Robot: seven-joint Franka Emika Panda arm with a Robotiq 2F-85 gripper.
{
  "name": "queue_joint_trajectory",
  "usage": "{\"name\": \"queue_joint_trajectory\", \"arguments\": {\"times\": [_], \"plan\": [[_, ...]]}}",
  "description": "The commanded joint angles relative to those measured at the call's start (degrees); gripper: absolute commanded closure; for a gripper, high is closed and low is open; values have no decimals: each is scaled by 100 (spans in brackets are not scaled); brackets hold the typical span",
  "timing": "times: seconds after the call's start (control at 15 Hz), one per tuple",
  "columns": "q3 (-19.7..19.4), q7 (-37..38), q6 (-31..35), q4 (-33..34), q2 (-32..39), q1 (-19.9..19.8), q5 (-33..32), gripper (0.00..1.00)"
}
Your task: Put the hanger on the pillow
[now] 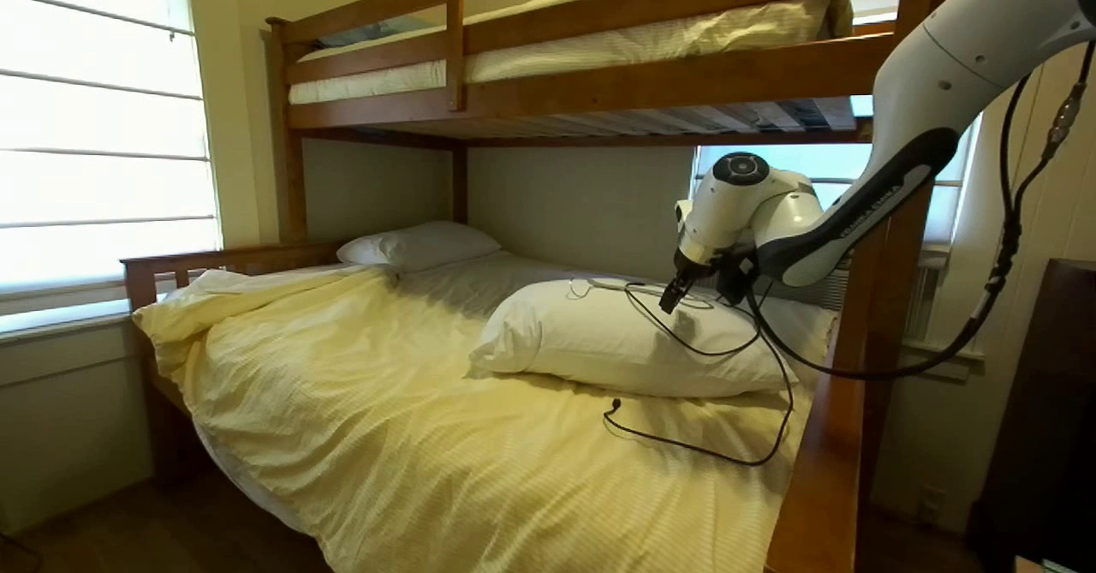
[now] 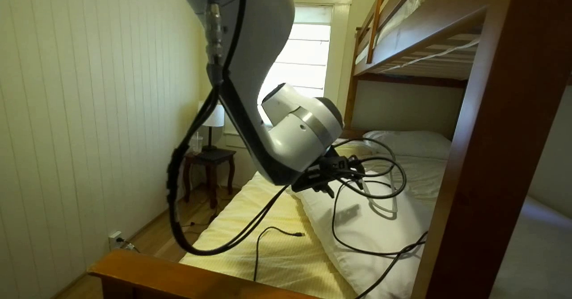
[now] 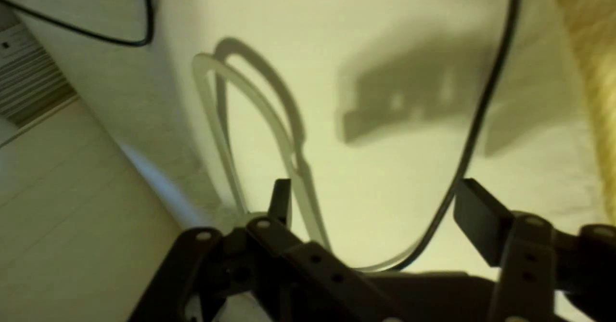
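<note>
The pale grey hanger (image 3: 276, 124) lies over the plump white pillow (image 3: 385, 168) in the wrist view, with its shadow close beside it. It also shows in an exterior view (image 2: 394, 203), thin and partly behind cables. The pillow lies on the bed in both exterior views (image 1: 582, 346) (image 2: 375, 241). My gripper (image 3: 376, 197) is open above the pillow, with nothing between its fingertips. Its left finger in the wrist view overlaps the hanger's side; I cannot tell whether they touch. The hanger's lower part is hidden behind the gripper. The gripper also shows in both exterior views (image 1: 672, 295) (image 2: 345, 186).
A black cable (image 3: 474, 129) loops across the pillow near my right finger and onto the yellow bedsheet (image 1: 385, 419). A flatter pillow (image 1: 437, 247) lies at the bed's far end. The upper bunk (image 1: 668, 72) overhangs, and a bedpost (image 2: 473, 156) stands close by.
</note>
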Motion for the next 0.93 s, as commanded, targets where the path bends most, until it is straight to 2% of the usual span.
{"name": "queue_joint_trajectory", "arguments": {"times": [0.0,0.07,0.47,0.53,0.67,0.8,0.87], "plan": [[519,-869,300,-1108,-774,-335,1572,0],[-10,-1039,390,-1264,-800,286,2021,0],[82,-1854,163,-2021,-1115,1186,4647,0],[-293,-1997,54,-2075,-1157,1772,5083,0],[-751,-2334,-347,-2160,-1401,2657,5953,0],[-1327,-2812,-1125,-2157,-1996,3539,6850,0],[-1779,-3094,-1519,-2014,-2273,3985,7289,0]]}}
